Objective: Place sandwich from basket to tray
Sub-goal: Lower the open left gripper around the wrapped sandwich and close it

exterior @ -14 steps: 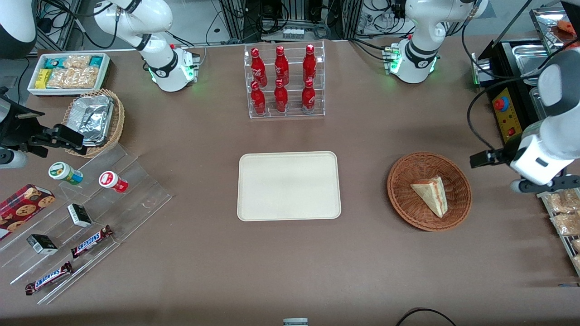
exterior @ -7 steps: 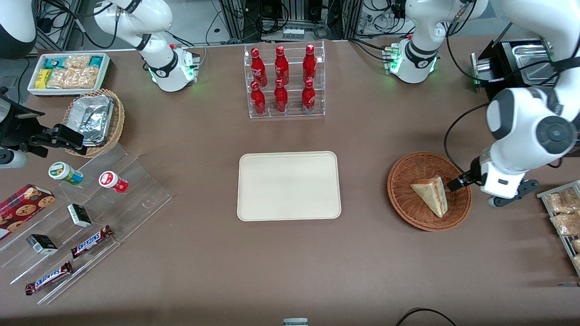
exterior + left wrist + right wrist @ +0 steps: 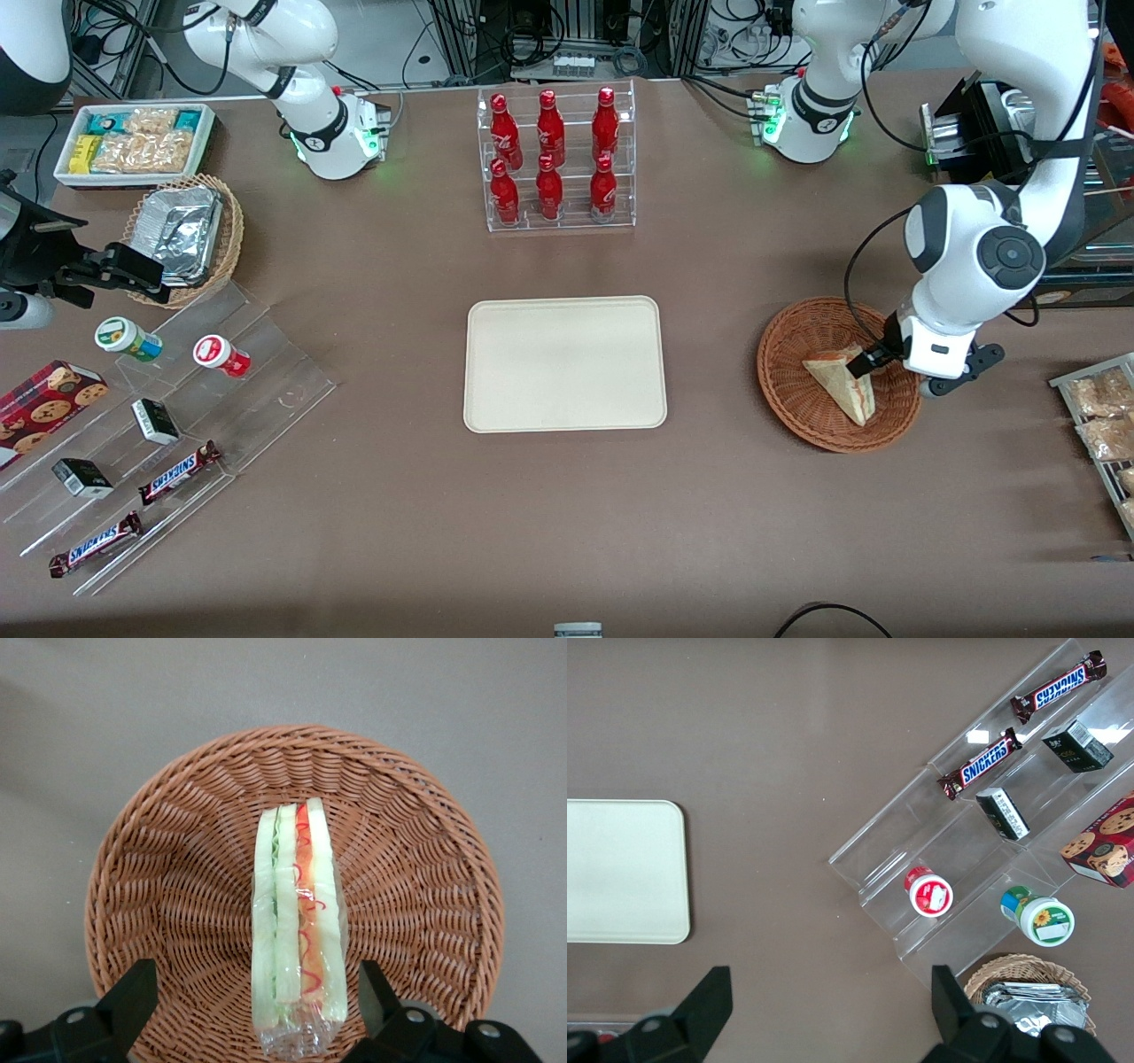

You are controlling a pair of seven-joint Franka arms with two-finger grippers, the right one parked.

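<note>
The wedge-shaped sandwich [image 3: 297, 930], wrapped in clear film with its layered cut edge up, lies in the round woven wicker basket [image 3: 791, 372]. The end effector [image 3: 252, 1001] hovers over it, fingers apart. The smooth cream tray [image 3: 564, 363] lies flat on the tabletop [image 3: 567, 514].

Red bottles [image 3: 554, 158], Snickers bars [image 3: 180, 472]

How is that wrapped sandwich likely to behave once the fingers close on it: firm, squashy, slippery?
The sandwich probably squashes easily: soft bread layers show along its cut edge. Its glossy clear wrap may be slippery. Standing on edge in the basket, it could tip if nudged. The gripper hovers open, one finger at each side of it.
</note>
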